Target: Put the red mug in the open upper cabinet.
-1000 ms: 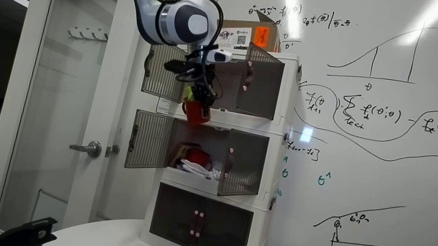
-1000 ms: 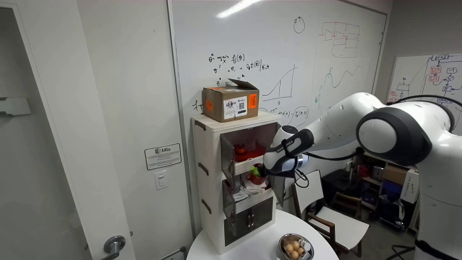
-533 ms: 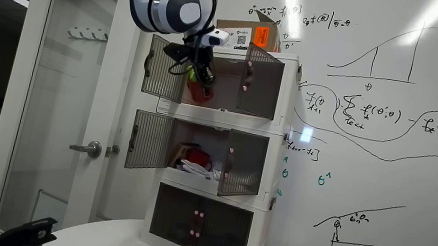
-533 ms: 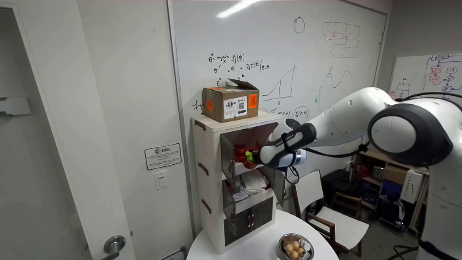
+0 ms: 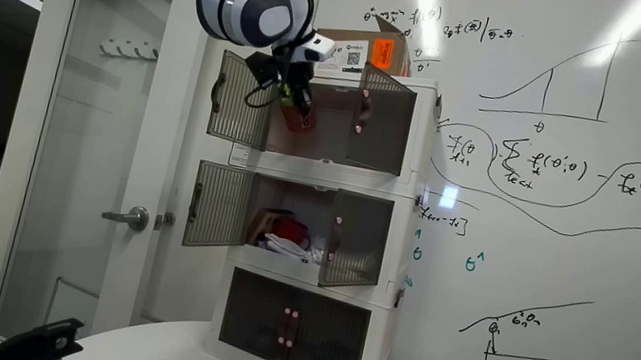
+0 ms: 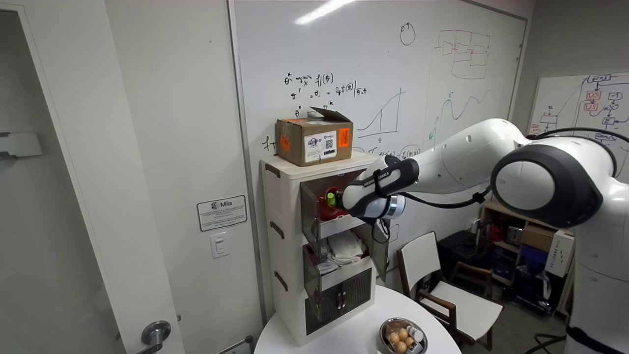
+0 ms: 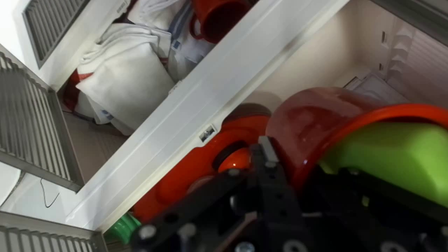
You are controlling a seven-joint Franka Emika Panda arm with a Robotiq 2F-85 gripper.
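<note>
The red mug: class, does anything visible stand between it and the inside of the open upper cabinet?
Nothing visible bars the way in: the doors stand open, and the red mug is held at the opening of the upper cabinet. Setting it down may be tighter: orange-red ware lies inside, just behind the front sill.

The mug point(image 5: 300, 123) is at the mouth of the upper cabinet point(image 5: 333, 137), below the carton point(image 6: 314, 141).

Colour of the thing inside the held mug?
Bright green. The thing inside the mug shows best in the wrist view.
</note>
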